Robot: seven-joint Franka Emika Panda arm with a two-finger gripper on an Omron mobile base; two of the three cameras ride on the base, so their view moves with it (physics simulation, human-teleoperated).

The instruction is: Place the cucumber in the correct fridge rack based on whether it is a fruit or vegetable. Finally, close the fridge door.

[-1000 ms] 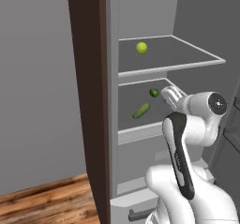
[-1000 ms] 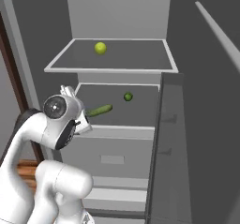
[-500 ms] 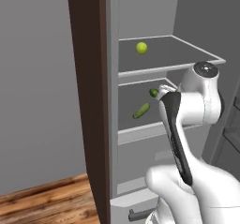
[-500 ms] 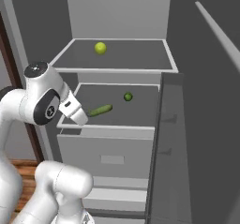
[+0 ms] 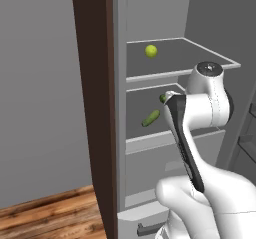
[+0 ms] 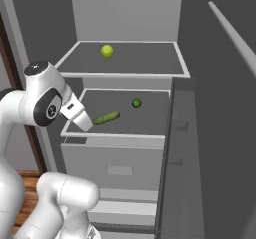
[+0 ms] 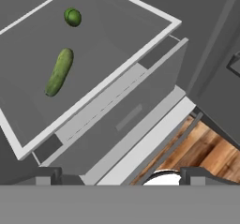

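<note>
Jaws wide, empty; cucumber (image 7: 59, 71) on fridge rack (image 7: 117, 35), dark ball (image 7: 72, 17) near.

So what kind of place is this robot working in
Most likely a home kitchen, rendered: an open fridge with two shelves, a cucumber on the lower fridge rack, a drawer beneath, and wood flooring.

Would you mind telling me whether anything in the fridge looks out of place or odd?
Nothing stands out. The cucumber lies flat on the lower rack beside a dark green ball, and the door is open.
</note>
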